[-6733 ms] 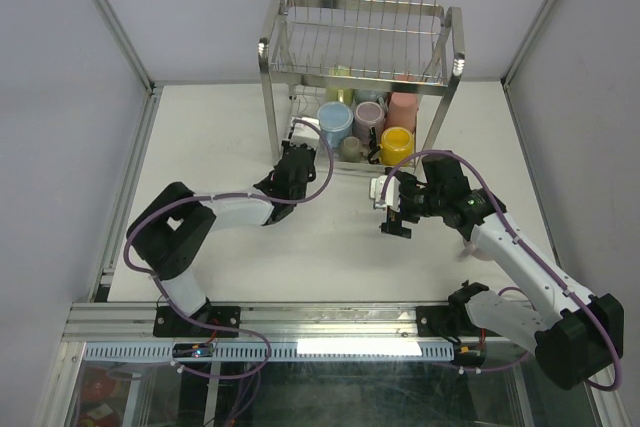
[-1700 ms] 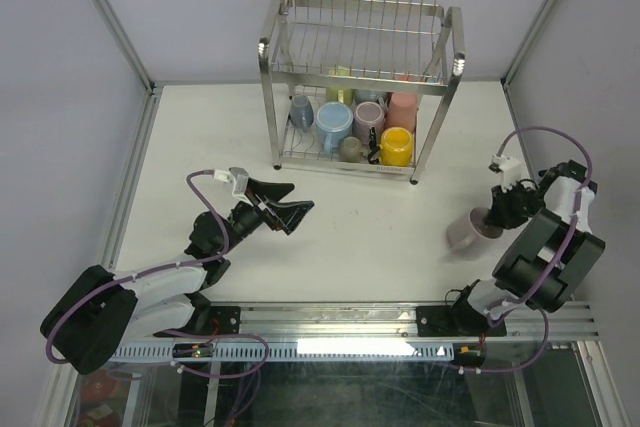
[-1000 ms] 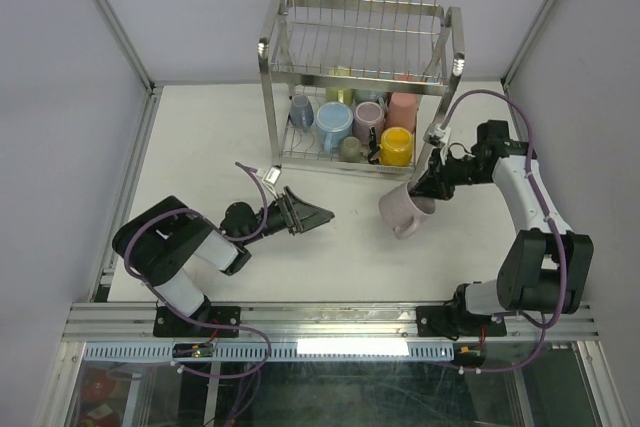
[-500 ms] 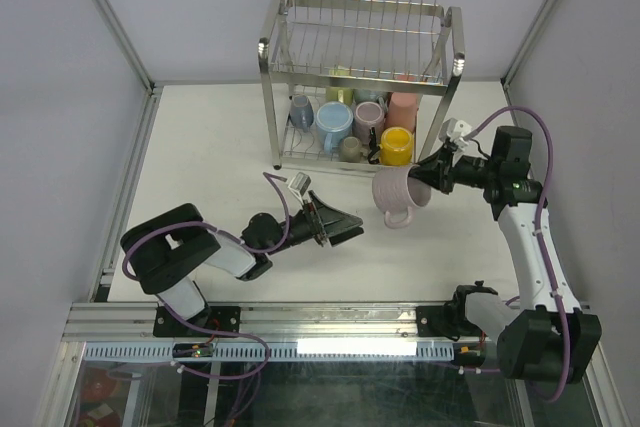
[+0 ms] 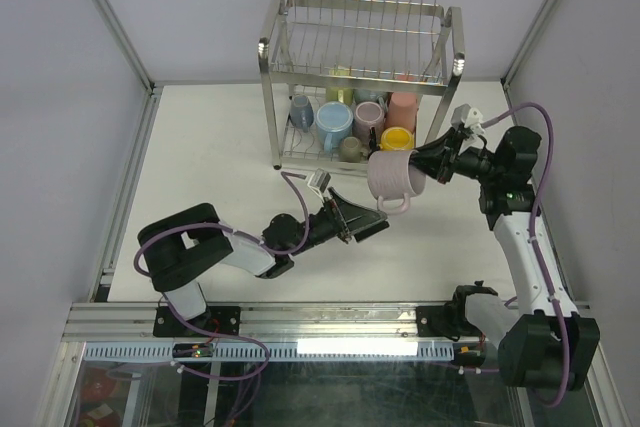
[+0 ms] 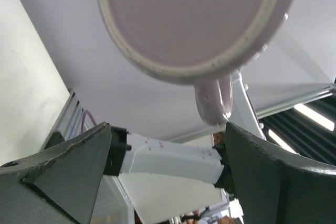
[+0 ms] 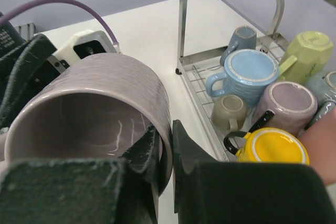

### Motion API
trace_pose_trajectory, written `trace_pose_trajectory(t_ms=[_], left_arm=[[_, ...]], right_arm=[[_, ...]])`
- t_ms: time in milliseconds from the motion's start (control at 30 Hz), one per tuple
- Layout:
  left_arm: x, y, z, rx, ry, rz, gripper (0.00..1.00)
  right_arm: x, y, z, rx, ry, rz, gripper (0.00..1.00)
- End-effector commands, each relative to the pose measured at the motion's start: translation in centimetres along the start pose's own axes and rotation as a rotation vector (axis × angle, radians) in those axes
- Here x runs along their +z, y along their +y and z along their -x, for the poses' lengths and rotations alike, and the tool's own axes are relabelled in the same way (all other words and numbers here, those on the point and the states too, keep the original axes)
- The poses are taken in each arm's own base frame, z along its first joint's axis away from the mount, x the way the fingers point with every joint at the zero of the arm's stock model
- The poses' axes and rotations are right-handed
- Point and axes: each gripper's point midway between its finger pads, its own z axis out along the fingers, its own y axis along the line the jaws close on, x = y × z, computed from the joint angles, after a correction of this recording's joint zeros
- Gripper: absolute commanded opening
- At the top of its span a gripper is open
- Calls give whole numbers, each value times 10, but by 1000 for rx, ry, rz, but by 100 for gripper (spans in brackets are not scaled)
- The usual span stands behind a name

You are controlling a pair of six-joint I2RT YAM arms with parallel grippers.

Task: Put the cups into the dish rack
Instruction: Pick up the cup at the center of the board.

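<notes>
Your mauve mug (image 5: 390,175) hangs tipped on its side above the bench (image 5: 220,147), handle down, just in front of the dish rack (image 5: 455,57) at the far edge. Your right fingers (image 5: 424,163) pinch its rim. Your left fingers (image 5: 355,220) stand wide apart just beneath its base, not touching. Other cups (image 5: 334,125) sit in the rack's lower tier.

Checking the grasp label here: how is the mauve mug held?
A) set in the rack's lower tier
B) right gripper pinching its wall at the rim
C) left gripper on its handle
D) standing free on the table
B: the right gripper is shut on the wall of the mauve mug, one finger inside and one outside; the left gripper is open beneath it.
</notes>
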Motion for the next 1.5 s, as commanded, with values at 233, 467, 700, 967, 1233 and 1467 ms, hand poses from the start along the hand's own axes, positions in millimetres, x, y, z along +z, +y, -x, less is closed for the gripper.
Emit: trace_pose_trajectory(t_ms=[233,467,700,967,1233,1467], left_arm=[[32,-115,23,-58,-145,-441,67],[33,-124,31,-58,-189,-464,44],[30,-130,33,-46,-196,-476,9],[11,-139,45,43,-245,-470,0],[-19,-117,59,119,-287,-383,0],[-49,-97,74,188,-345,-297,0]], right_arm=[[3,23,36,-79,-125,65,0],[4,27,33,-83,-134,82,0],[4,32,27,-88,-128,105,0],[3,34,20,-19,-77,115,21],[-3,30,15,-133,14,86,77],[-9,34,12,-165,59,99,88]])
